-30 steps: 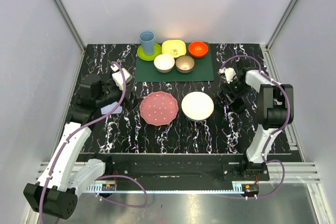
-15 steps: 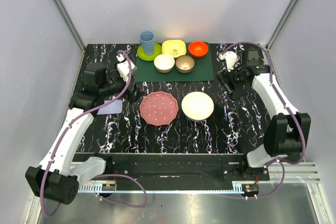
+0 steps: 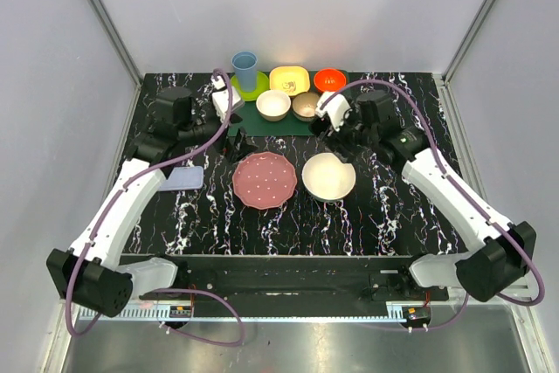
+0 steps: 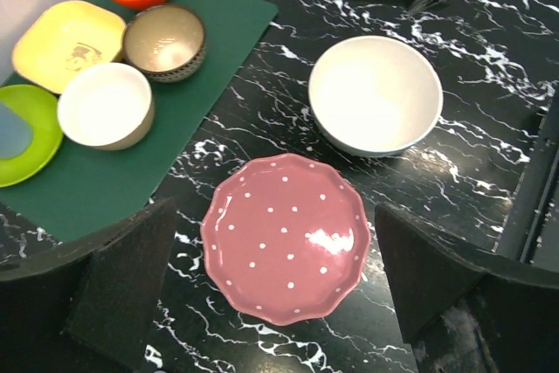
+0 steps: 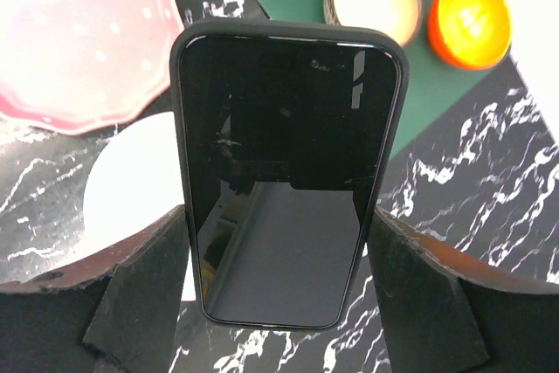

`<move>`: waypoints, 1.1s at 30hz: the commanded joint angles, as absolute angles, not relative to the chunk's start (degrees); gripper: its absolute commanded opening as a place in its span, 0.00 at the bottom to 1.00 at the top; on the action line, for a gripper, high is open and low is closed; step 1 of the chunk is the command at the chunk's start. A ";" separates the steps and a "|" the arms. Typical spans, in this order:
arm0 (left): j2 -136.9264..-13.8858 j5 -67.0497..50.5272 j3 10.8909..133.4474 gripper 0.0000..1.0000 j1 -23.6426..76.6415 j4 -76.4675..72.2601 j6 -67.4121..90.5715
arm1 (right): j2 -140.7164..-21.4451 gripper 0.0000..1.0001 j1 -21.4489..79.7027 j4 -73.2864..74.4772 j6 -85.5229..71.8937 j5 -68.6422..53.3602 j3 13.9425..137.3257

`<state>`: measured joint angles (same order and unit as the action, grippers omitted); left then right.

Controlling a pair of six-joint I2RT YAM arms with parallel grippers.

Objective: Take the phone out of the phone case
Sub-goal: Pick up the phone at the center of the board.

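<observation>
The phone [image 5: 288, 172], black with a glossy dark screen, stands between my right gripper's [image 5: 279, 277] fingers, which press on its two long edges. No lavender rim shows around it. In the top view the right gripper [image 3: 336, 133] hangs over the far edge of the white bowl [image 3: 328, 176]. The phone case [image 3: 185, 178], black, is still around the phone; a pale lavender rectangle lies flat on the table at the left, apart from both grippers. My left gripper [image 3: 234, 141] is open and holds nothing. In the left wrist view, it [image 4: 275, 281] hovers over the pink plate [image 4: 286, 235].
A green mat [image 3: 288, 115] at the back carries a white bowl [image 3: 272, 105], a metal-look bowl [image 3: 306, 106], a yellow plate [image 3: 289, 79], an orange bowl [image 3: 329, 80] and a blue cup [image 3: 244, 69] on a green saucer. The pink plate [image 3: 264, 180] sits mid-table.
Both arms swung in toward the middle. The right gripper carried the phone from the right side to above the white bowl. The left gripper moved right, away from the lavender rectangle.
</observation>
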<state>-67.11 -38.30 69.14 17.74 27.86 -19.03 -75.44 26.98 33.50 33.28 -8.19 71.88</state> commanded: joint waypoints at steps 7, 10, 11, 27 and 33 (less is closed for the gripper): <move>-73.56 -45.61 78.39 0.99 20.74 29.44 -12.31 | -75.59 0.00 36.29 19.35 38.49 1.56 72.69; -75.40 -46.67 80.24 0.99 21.18 29.53 -9.85 | -75.50 0.00 38.40 17.33 39.63 3.15 71.81; -75.93 -47.54 80.59 0.99 21.27 29.62 -9.06 | -75.06 0.00 39.10 16.71 40.25 3.60 71.46; -85.95 -50.36 85.69 0.99 22.85 28.04 -0.71 | -70.49 0.00 47.02 7.73 42.71 8.00 65.48; -88.77 -51.15 86.75 0.99 23.64 27.95 -0.18 | -71.28 0.00 48.43 7.65 42.36 8.44 66.00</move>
